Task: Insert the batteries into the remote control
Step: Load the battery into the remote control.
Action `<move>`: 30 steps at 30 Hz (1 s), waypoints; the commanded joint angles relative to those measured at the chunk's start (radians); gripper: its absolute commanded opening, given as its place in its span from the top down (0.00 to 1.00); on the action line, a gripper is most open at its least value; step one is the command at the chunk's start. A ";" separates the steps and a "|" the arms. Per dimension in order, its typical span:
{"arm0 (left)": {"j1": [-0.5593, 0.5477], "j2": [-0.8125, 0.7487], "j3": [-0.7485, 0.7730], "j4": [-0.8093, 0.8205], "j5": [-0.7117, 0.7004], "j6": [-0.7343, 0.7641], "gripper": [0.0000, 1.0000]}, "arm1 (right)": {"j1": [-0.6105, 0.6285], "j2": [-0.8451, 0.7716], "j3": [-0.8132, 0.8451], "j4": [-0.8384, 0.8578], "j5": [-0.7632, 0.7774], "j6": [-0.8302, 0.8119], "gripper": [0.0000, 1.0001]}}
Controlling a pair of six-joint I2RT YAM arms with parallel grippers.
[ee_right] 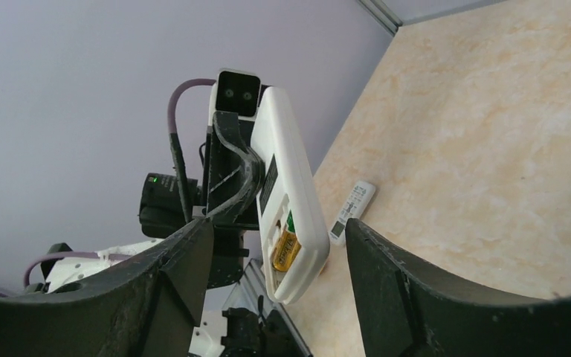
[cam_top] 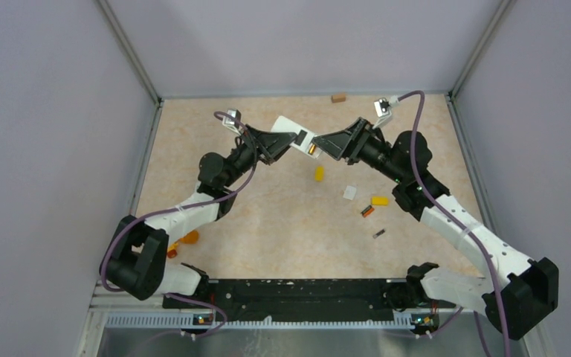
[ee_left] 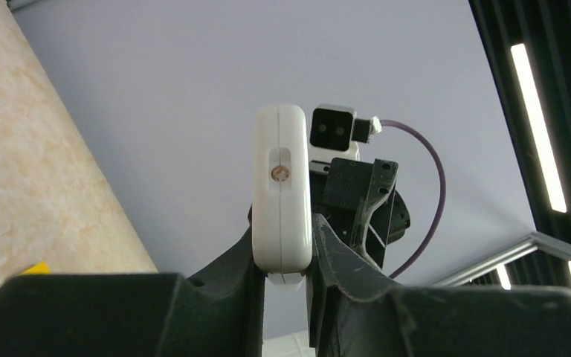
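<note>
one gold battery sits in the slim white remote; left tool clamps it, right tool gapes.

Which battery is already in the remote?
The gold battery, seated in the remote control; the orange-and-black battery and dark battery lie on the table.

L hand clamped narrow, R hand spread wide, both raised, facing tip-to-tip.
</note>
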 commanded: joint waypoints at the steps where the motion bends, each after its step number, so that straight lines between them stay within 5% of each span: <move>1: 0.007 -0.039 0.043 0.040 0.110 0.032 1.00 | -0.011 -0.034 -0.011 0.058 -0.029 -0.086 0.36; 7: 0.015 -0.041 0.047 0.035 0.153 0.030 1.00 | -0.011 -0.018 -0.012 0.071 -0.105 -0.116 0.62; 14: 0.024 -0.041 0.044 0.043 0.181 0.010 1.00 | -0.011 -0.028 -0.077 0.194 -0.174 -0.109 0.71; 20: 0.026 -0.029 0.063 0.043 0.219 -0.016 1.00 | -0.010 -0.033 -0.087 0.186 -0.205 -0.159 0.93; 23: 0.025 -0.024 0.079 0.034 0.256 -0.013 1.00 | -0.010 -0.047 -0.083 0.136 -0.171 -0.197 0.96; 24: 0.025 -0.023 0.092 0.018 0.279 0.001 1.00 | -0.011 -0.050 -0.077 0.116 -0.157 -0.205 0.90; 26: 0.026 -0.025 0.108 -0.033 0.338 0.045 1.00 | -0.011 -0.063 -0.058 0.048 -0.119 -0.223 0.48; 30: 0.026 -0.028 0.141 -0.139 0.471 0.146 1.00 | -0.011 -0.121 -0.042 0.013 -0.113 -0.269 0.17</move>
